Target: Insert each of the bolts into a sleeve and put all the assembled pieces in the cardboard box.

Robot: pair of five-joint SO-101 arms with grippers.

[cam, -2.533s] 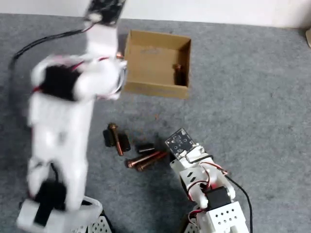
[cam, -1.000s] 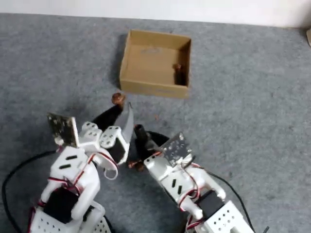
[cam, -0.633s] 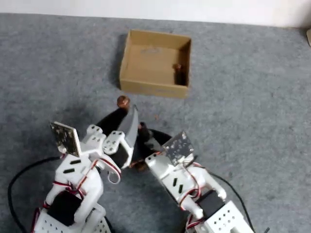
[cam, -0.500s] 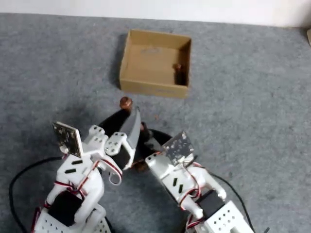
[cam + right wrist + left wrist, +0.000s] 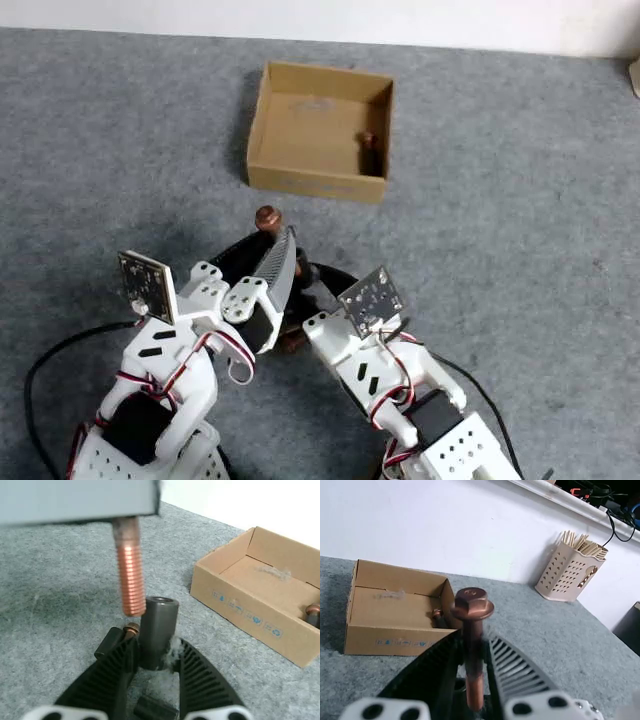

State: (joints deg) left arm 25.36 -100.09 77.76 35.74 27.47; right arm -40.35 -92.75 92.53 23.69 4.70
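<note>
My left gripper (image 5: 276,238) is shut on a copper bolt (image 5: 267,215), head up and threads down (image 5: 472,630). My right gripper (image 5: 156,647) is shut on a dark grey sleeve (image 5: 158,625) held upright (image 5: 303,272) well above the carpet. The bolt's threaded tip (image 5: 131,587) hangs beside the sleeve's open top, slightly off to one side, outside the bore. The cardboard box (image 5: 318,130) stands farther back, with one assembled piece (image 5: 370,150) against its right wall.
Loose parts lie on the grey carpet under the grippers: a sleeve (image 5: 109,646) with a bolt (image 5: 131,628) beside it, another sleeve (image 5: 155,709), and a bolt end (image 5: 291,342) between the arms. A perforated holder of sticks (image 5: 571,572) stands by the wall.
The left arm swung down from beside the box with its bolt. Over the last second the bolt drifted right, closing on the sleeve held by the right gripper.
</note>
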